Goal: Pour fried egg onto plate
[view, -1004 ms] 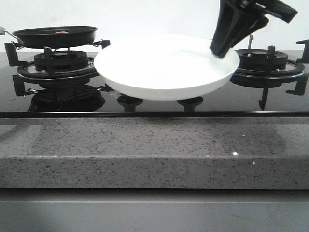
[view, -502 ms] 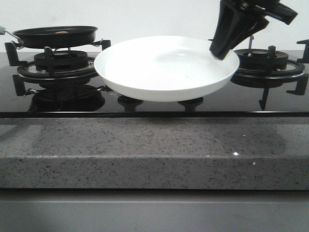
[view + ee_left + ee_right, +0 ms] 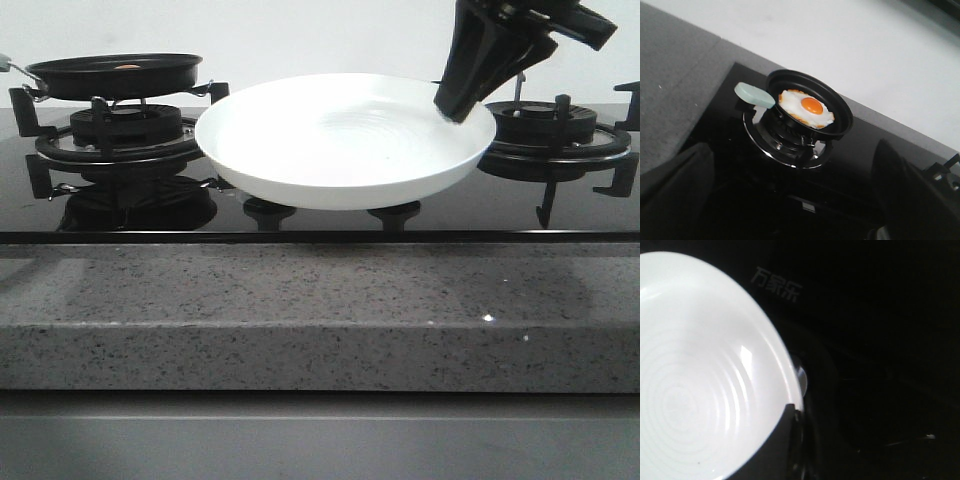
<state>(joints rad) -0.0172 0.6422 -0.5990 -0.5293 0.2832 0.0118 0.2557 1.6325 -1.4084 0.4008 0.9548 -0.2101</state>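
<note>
We pinch the plate (image 3: 345, 140) by its rim in our right gripper (image 3: 452, 108), our left gripper unseen, so the egg (image 3: 806, 107) landing might tip it loose.

Before me a speckled grey stone counter (image 3: 300, 320) edges a glossy black hob (image 3: 320, 215) with burner grates (image 3: 120, 135); behind it, a plain white wall (image 3: 320, 35)

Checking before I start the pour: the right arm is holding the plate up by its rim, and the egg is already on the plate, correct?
Not quite. The right gripper does hold the plate by its rim, but the plate is empty. The egg is in the pan on the left burner, as the left wrist view shows.
</note>
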